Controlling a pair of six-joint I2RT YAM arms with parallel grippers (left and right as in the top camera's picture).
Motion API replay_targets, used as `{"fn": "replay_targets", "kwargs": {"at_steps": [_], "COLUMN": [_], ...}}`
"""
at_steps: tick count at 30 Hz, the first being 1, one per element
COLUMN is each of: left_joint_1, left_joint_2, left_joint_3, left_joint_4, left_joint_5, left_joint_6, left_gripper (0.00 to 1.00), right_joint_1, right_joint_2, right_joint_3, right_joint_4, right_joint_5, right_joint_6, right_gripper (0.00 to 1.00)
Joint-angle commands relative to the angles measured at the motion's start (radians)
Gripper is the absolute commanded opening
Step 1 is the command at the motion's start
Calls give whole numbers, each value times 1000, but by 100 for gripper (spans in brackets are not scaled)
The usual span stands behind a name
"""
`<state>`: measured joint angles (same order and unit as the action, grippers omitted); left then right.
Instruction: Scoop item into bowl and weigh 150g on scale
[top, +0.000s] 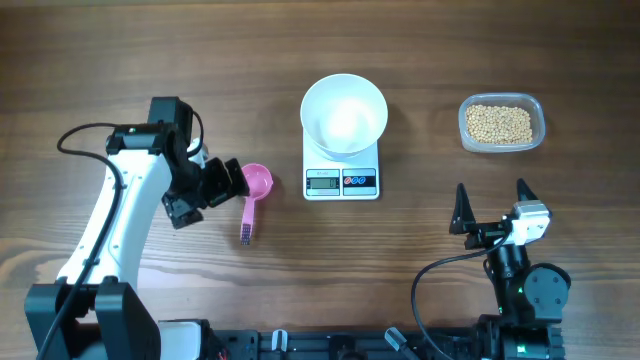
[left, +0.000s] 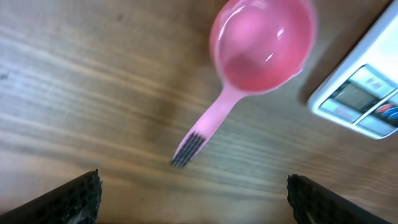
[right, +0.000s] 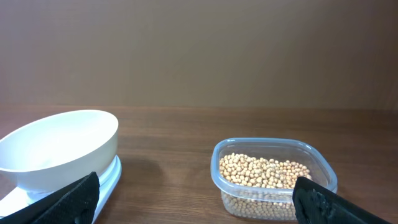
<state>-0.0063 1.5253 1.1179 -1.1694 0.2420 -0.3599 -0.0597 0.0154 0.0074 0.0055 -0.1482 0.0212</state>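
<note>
Beans (top: 499, 124) lay in a clear tub (top: 540, 122) at the far right of the table (top: 120, 60), straight beyond the right gripper (top: 491, 205) and apart from it. None in the bowl, none on the scale.

Right gripper: jaws spread wide, nothing between them. Pointed toward the far edge. From its wrist view the tub sat between the two fingers, closer to the right finger (right: 329, 202), with the bowl off to the left.

Beans, appearance: many, small, round, pale tan, smooth-looking. Packed together in a deep heap in the tub, their top below the rim. Tub rectangular with rounded corners; beans visible through its wall.

Left gripper (top: 232, 182): jaws also wide, holding nothing. It hung over the left half of the table, pointed down, well away from the beans. A pink scoop (top: 254, 190) lay just beside its fingertips, flat on the wood, cup toward the far side, handle toward the near side with a dark ribbed end. Cup empty. From the left wrist view the scoop lay ahead of the fingers, clear of both.

Scale (top: 341, 183): right of the scoop, mid-table, display and buttons on its near edge; reading too small to make out. Bowl (top: 344, 120): white, upright, empty, resting on the scale's far part, left of the tub and well apart from it.
</note>
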Motion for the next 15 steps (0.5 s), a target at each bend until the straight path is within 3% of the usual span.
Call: {"fn": "replay_targets", "kwargs": {"at_steps": [1, 11, 15], "left_joint_1": [5, 5, 5], "left_joint_2": [16, 53, 71], "left_joint_3": [-6, -106, -161], "left_joint_4": [23, 118, 180], "left_joint_5": [27, 38, 134], "left_joint_6": [44, 85, 160], "left_gripper": [100, 100, 100], "right_joint_1": [6, 6, 6], "right_joint_2": [-8, -8, -8], "right_joint_3": [-2, -2, -2], "right_joint_4": [5, 5, 5], "right_joint_5": [11, 11, 11], "right_joint_6": [6, 5, 5], "right_gripper": [100, 100, 100]}}
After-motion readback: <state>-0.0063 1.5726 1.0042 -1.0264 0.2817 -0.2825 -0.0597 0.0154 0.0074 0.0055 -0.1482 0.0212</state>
